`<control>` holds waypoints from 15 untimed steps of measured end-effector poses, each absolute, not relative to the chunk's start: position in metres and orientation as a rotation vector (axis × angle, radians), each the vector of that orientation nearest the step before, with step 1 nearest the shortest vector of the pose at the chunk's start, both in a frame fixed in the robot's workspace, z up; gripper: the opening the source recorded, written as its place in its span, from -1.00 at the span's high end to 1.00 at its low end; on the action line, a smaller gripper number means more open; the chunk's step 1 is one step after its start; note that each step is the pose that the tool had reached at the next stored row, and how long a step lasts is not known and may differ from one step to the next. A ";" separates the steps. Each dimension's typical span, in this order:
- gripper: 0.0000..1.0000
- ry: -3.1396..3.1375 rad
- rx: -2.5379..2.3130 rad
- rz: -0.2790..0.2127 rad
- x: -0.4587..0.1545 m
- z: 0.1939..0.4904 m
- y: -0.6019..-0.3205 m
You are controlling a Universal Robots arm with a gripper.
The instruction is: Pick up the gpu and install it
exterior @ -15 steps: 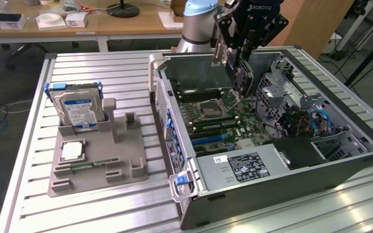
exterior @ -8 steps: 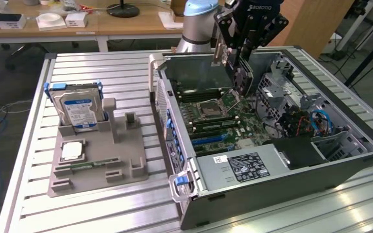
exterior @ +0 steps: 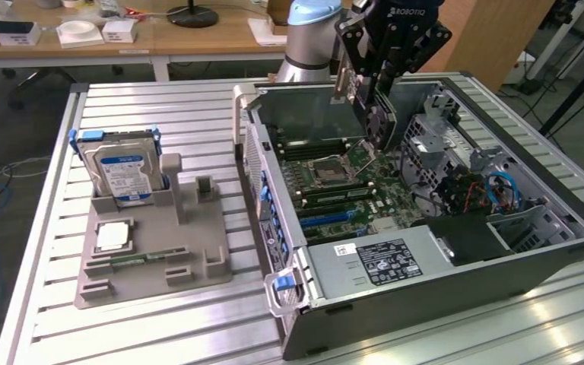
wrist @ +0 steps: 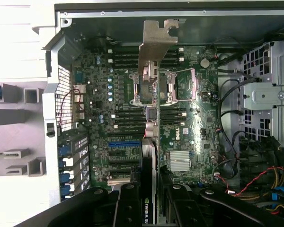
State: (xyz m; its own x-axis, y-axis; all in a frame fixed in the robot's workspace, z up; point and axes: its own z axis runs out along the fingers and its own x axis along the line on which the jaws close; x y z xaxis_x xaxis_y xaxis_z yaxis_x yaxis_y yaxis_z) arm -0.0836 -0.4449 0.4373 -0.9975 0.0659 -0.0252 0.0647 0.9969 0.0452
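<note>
At the exterior view's left we see the ribbed aluminium desk (exterior: 170, 327) carrying a grey moulded holder (exterior: 195, 266), matt and square-slotted. A silver hard drive (exterior: 125, 173) with a blue-white label stands upright at its far end, and a slim green memory stick (exterior: 134, 260) lies flat in a groove nearer the front. Just beside the holder lies the open computer case (exterior: 455, 293), black-walled, with the green motherboard (exterior: 348, 190) facing up and a boxy grey power supply (exterior: 373, 262) at the near end. Over the far part of that opening the arm (exterior: 307, 38) reaches down, wrist pointed almost straight at the board. The black hand (exterior: 371, 90) is closed on the gpu (exterior: 383, 125), its fingers (wrist: 125, 205) pressing the card's flat faces from both sides. The gpu hangs on edge, thin and rigid, over the motherboard near the processor socket (exterior: 325, 169). In the wrist view we look along its edge, with the silver bracket (wrist: 158, 40) at the end away from the hand. Open room lies on either side of the card, between the perforated rear wall (exterior: 255, 163) and, toward the exterior view's right, the metal drive cage (exterior: 432, 128) and blue cables (exterior: 500, 190).
</note>
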 end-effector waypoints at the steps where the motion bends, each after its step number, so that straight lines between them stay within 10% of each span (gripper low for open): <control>1: 0.47 3.112 0.102 0.069 -0.084 0.437 -0.445; 15: 0.47 3.114 0.061 0.070 -0.084 0.437 -0.445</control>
State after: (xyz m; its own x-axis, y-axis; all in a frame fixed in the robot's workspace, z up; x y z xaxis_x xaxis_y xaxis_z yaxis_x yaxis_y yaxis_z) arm -0.0836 -0.4448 0.4368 -0.9989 0.0397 -0.0252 0.0385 0.9982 0.0452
